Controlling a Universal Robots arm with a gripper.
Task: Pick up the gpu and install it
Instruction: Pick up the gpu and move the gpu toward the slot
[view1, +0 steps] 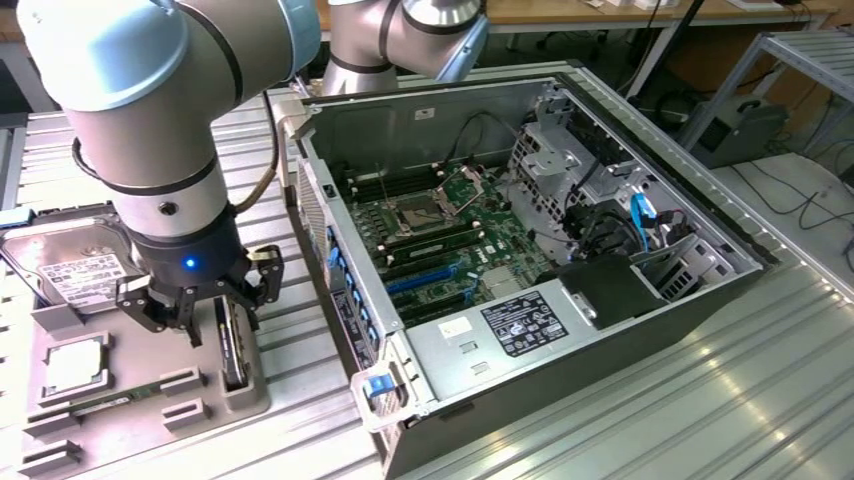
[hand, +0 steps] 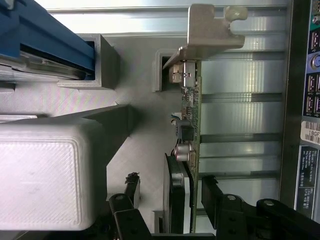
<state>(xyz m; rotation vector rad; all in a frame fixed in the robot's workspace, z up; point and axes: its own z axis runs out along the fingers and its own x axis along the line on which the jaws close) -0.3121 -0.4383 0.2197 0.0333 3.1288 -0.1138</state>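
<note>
Grey printed tray (view1: 247, 400) is where it's all happening for me right now. It sits on the ribbed metal table (view1: 667, 420), at the exterior view's left of the open computer case (view1: 641, 330). The gpu (view1: 235, 352) is standing on its long edge in a slot along the side of the tray nearest the case, not lifted.

My gripper (view1: 214, 315) hangs right over it, jaws spread as wide as they go and nothing in them. On the wrist cam the card runs straight through the gap between the two black fingers (hand: 210, 192). One finger sits just beside the green board side. The other stands well off the black fan side, so the card is off-centre in the gap. I can't tell if the closer finger is touching the board or just clear of it. The silver bracket (hand: 210, 35) is at the end of the card away from the fingers.

Also on the tray: the hard drive (view1: 67, 265) with its white label, on the side away from the case, and a green memory stick (view1: 100, 400) standing on its edge. Inside the case I can see the motherboard (view1: 441, 230) with its blue slots (view1: 427, 275).
</note>
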